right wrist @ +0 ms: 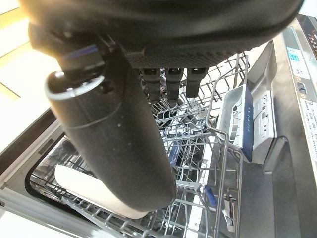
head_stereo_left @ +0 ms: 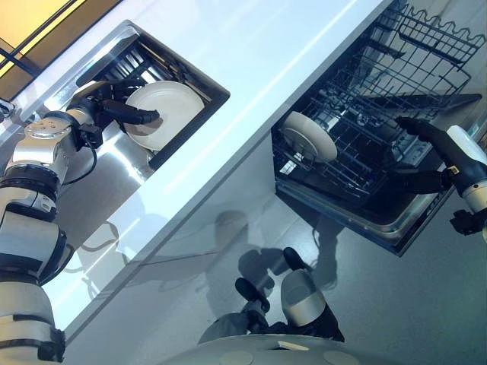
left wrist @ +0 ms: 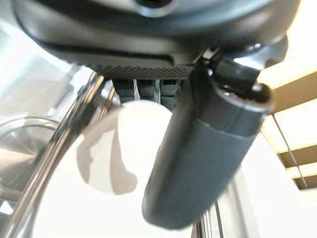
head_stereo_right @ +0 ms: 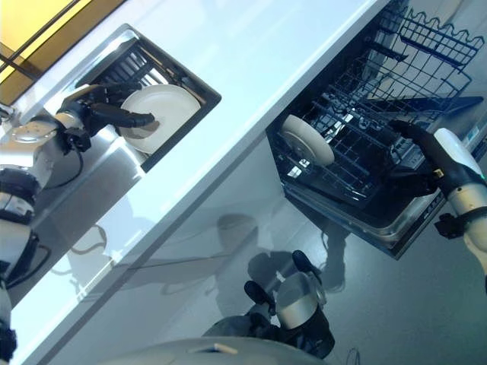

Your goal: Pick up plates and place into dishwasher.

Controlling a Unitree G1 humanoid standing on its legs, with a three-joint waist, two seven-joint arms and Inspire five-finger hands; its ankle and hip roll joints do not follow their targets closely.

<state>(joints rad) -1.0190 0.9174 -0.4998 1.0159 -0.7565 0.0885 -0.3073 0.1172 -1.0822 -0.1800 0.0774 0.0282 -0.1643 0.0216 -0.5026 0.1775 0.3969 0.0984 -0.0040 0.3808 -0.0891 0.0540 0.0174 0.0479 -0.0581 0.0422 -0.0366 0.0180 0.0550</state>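
Observation:
A white plate (head_stereo_left: 173,103) stands on edge in the sink (head_stereo_left: 192,125). My left hand (head_stereo_left: 112,110) is closing on it, with the thumb (left wrist: 198,163) over its face and the fingers behind its rim. A second white plate (head_stereo_left: 310,137) stands upright in the dishwasher's lower rack (head_stereo_left: 365,163), at the end nearest the counter. My right hand (head_stereo_left: 440,143) hovers over the far side of that rack, open and holding nothing. In the right wrist view the racked plate (right wrist: 94,191) shows below the thumb (right wrist: 119,144).
A long white countertop (head_stereo_left: 289,46) separates the sink from the open dishwasher. The upper wire rack (head_stereo_left: 434,38) is pulled out beyond the lower one. A dark drying rack (head_stereo_left: 129,65) sits at the sink's far end. Grey floor lies below.

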